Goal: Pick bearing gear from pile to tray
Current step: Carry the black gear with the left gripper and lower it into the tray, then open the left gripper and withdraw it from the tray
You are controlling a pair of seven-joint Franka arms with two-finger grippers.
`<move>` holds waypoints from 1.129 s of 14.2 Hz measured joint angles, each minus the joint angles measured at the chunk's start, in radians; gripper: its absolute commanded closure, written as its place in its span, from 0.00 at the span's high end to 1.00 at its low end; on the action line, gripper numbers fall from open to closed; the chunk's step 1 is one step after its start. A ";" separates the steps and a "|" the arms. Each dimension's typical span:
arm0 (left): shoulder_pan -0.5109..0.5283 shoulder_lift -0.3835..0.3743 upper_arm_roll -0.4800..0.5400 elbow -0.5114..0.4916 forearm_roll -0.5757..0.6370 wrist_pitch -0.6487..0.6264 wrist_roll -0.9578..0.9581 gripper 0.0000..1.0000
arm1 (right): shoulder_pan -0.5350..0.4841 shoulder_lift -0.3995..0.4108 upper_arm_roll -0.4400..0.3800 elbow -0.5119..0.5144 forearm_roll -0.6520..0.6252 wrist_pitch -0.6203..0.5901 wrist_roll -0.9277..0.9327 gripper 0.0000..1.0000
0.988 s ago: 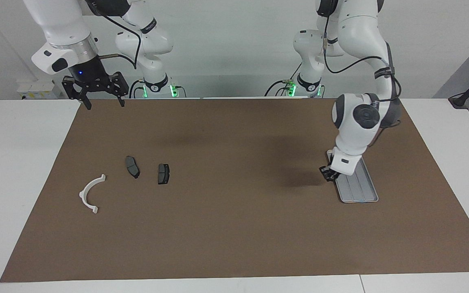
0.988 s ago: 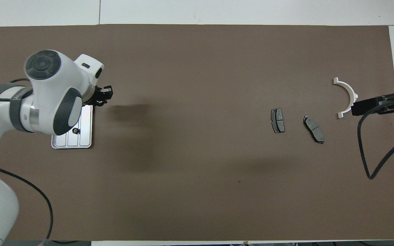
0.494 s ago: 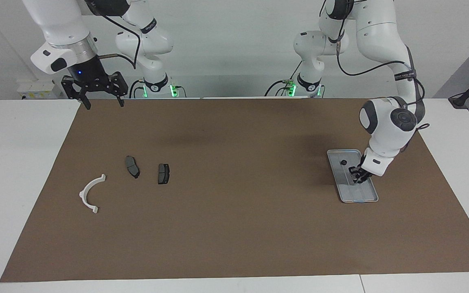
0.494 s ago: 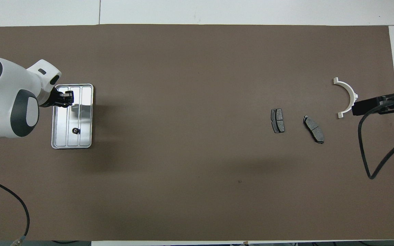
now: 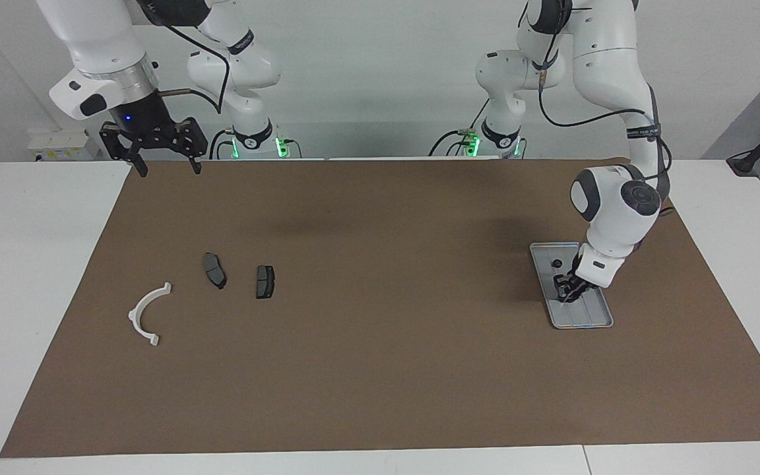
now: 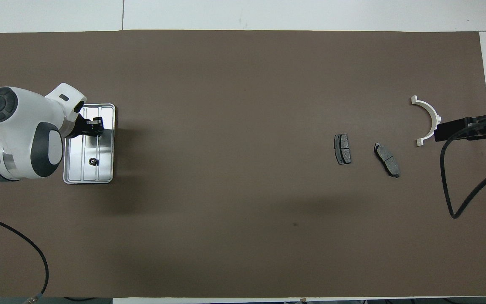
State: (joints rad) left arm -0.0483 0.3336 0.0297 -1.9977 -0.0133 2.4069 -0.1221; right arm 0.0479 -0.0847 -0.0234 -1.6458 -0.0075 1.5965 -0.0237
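Brown mat (image 5: 380, 369) covers nearly the whole table, and most of it lies bare between my two arms. My left arm reaches down over the silver tray (image 5: 601, 321), which sits toward the left arm's end of the mat, well in from the mat's edges. My left gripper (image 5: 565, 293) hangs low over the part of the tray farther from the robots, its fingertips drawn nearly together; I cannot tell whether a small part sits between them. One small black round piece (image 6: 93, 161) already lies in the tray, near the end closer to the robots. My right gripper (image 5: 167, 170) waits, raised with its fingers apart, over the right arm's end of the mat. At that end lie the white curved bracket (image 5: 145, 315) and two dark brake pads (image 5: 214, 270) (image 5: 264, 282), each apart from the others.
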 measured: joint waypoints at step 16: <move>0.007 -0.316 0.015 0.234 -0.003 -0.649 -0.001 1.00 | 0.000 -0.002 0.000 0.000 0.000 -0.002 0.001 1.00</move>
State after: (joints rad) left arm -0.0416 0.0174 0.0448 -1.7640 -0.0166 1.7581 -0.1227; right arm 0.0478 -0.0868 -0.0234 -1.6462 -0.0075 1.5941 -0.0231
